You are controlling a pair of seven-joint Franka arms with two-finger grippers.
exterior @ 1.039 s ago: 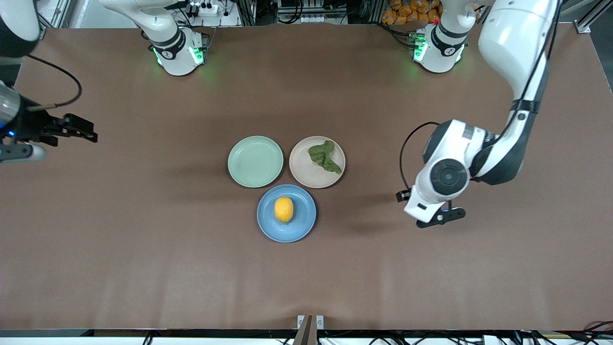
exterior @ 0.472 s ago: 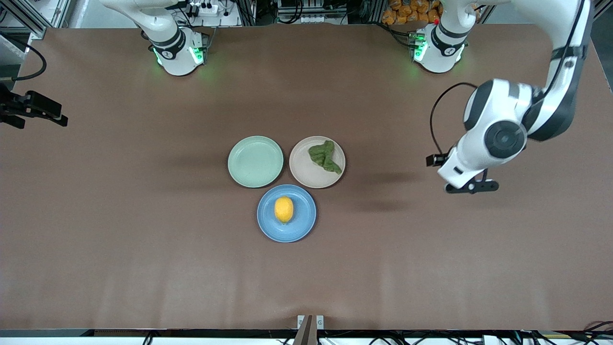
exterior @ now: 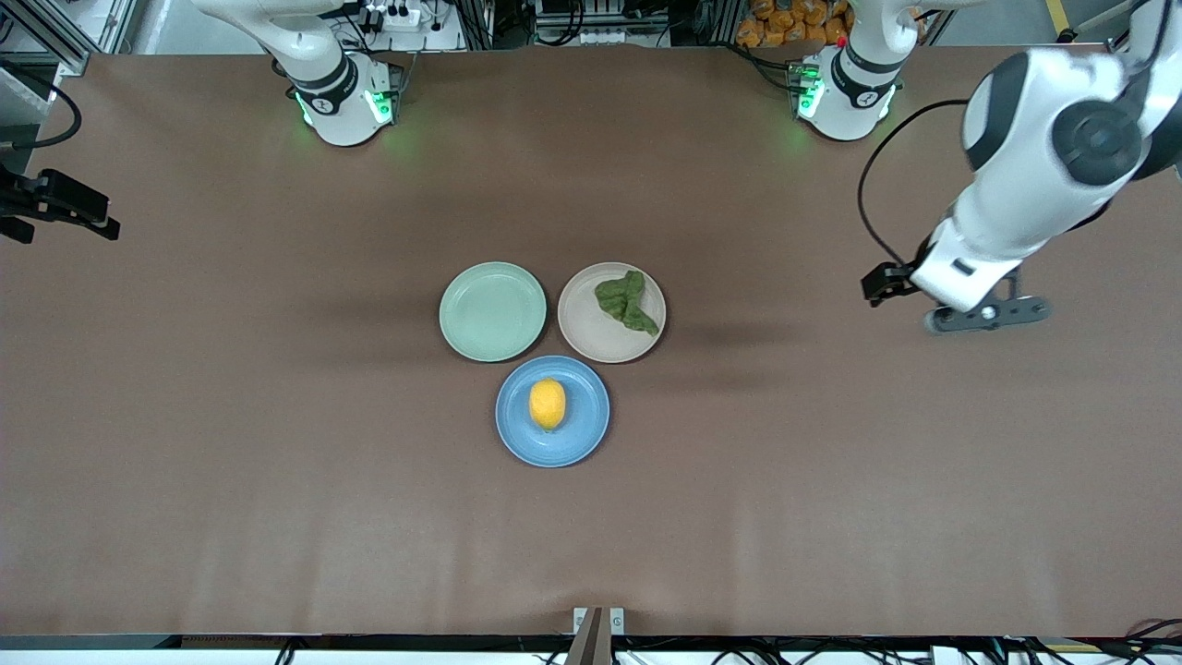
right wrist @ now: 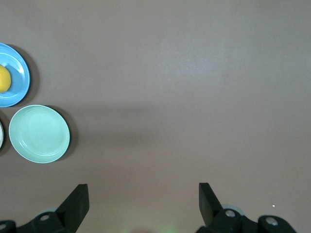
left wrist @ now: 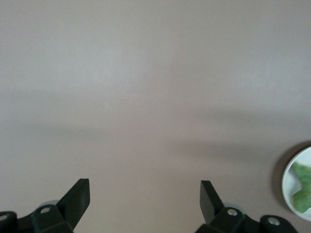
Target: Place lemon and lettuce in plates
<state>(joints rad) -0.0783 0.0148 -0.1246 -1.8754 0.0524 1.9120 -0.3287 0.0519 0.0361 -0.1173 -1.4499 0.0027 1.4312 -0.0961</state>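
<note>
Front view is showing you the lemon (exterior: 548, 404) sitting in the middle of the blue plate (exterior: 578, 441), which is the plate lying nearest to that camera. Just beside it and farther from the camera, the beige-pink plate (exterior: 591, 334) is carrying the lettuce (exterior: 626, 301), the leaf lying toward the rim on the left arm's side. Next to that plate, toward the right arm's end of the table, the pale green plate (exterior: 492, 311) is lying bare. The three plates are sitting close together in a cluster on the brown table (exterior: 277, 462).

You are seeing the left gripper (exterior: 988, 313) hanging over bare table toward the left arm's end, well apart from the plates; its wrist view is showing its fingers (left wrist: 77, 196) spread wide with nothing between them, and the lettuce at the picture's edge. The right gripper (exterior: 65, 205) is hanging at the right arm's end of the table, fingers (right wrist: 77, 200) likewise spread wide and holding nothing.
</note>
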